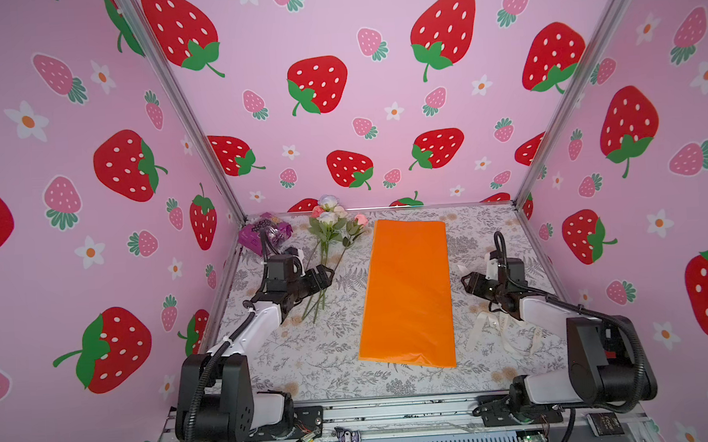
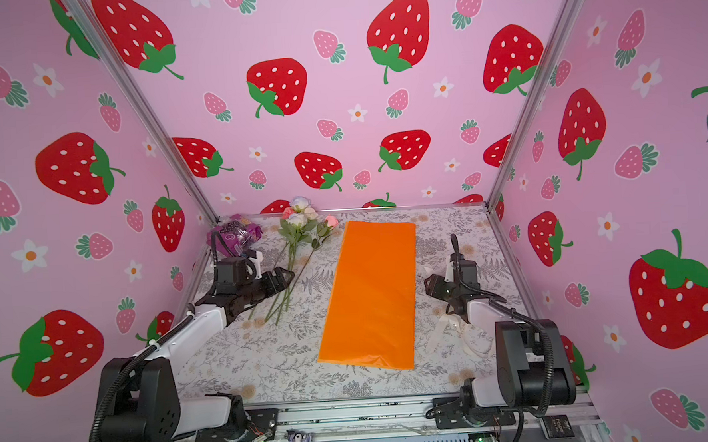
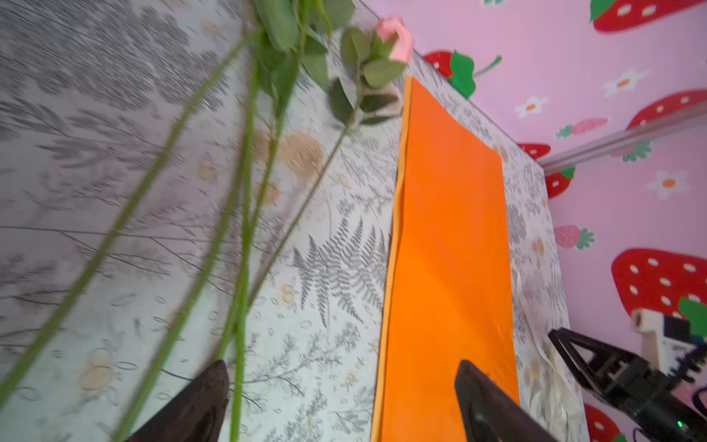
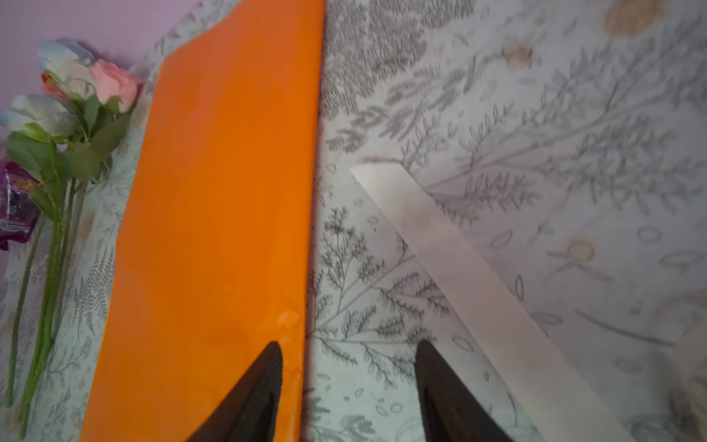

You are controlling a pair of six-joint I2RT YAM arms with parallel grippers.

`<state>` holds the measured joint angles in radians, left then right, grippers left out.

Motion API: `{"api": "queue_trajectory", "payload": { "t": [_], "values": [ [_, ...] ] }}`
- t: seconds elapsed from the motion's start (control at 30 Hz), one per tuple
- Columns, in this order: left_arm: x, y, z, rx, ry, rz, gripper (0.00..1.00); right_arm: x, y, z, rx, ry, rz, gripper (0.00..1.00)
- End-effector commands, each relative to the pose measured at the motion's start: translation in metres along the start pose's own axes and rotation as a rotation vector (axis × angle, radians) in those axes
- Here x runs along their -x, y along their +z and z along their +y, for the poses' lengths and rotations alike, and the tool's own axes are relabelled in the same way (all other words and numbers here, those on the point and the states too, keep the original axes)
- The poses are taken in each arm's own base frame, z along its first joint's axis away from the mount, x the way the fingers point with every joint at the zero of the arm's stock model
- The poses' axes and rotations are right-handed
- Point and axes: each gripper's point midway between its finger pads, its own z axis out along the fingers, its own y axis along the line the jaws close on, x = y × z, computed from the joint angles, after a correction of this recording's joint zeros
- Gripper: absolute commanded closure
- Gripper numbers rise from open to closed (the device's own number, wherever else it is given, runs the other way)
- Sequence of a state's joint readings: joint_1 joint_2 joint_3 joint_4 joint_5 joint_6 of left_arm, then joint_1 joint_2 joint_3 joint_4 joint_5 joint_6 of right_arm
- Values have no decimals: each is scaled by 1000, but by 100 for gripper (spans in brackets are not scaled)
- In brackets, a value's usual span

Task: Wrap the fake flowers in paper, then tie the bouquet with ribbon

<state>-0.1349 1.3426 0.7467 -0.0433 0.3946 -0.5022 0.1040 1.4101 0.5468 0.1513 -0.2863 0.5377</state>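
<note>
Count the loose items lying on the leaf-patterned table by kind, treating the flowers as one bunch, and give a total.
Bunch of white and pink fake roses on green stems: 1
Flat bright orange paper sheet: 1
Crinkly purple packet: 1
Cream ribbon strip: 1
Total: 4

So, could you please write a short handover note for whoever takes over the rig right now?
Left gripper: open, empty, low beside the stems of the flowers.
Right gripper: open, fingers apart over the edge of the orange paper and the white ribbon; nothing seen gripped.
The flowers lie loose on the table, left of the flat paper in both top views; the ribbon lies to its right.
Done: nothing wrapped or tied.
Left: flowers onto paper, wrap, tie with ribbon.
</note>
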Motion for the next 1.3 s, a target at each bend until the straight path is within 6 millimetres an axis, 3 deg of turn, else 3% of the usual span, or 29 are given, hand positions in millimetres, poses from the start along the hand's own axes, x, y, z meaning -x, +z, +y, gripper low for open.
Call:
{"api": "queue_trajectory", "payload": {
  "t": [0.0, 0.07, 0.33, 0.4, 0.47, 0.6, 0.67, 0.77, 0.9, 1.03, 1.27],
  "values": [
    [-47, 14, -21, -16, 26, 179, 8, -25, 2, -25, -64, 105, 99, 48],
    [-63, 22, -29, -12, 46, 232, 9, -29, 1, -42, -82, 149, 109, 55],
    [-106, 51, -46, 1, 73, 368, 14, -13, -25, -118, -267, 246, 44, 55],
    [-113, 55, -49, 1, 77, 392, 15, -1, -31, -125, -274, 242, 14, 54],
    [-119, 60, -50, 10, 73, 408, 16, 17, -36, -119, -260, 208, -19, 52],
    [-124, 67, -56, 5, 83, 426, 20, 46, -44, -65, -39, 115, -100, 49],
    [-125, 72, -58, 2, 86, 432, 22, 45, -39, -28, 78, 65, -83, 45],
    [-123, 78, -60, 8, 102, 446, 25, 29, -23, 6, 147, 28, -11, 44],
    [-83, 90, -51, 91, 155, 405, 23, 9, -5, 30, 177, 6, 24, 43],
    [-35, 115, -36, 147, 166, 377, 23, -1, 7, 36, 172, 0, 68, 42],
    [12, 167, -19, 199, 164, 388, 23, -3, 20, 49, 203, -1, 100, 39]
  ]
}}
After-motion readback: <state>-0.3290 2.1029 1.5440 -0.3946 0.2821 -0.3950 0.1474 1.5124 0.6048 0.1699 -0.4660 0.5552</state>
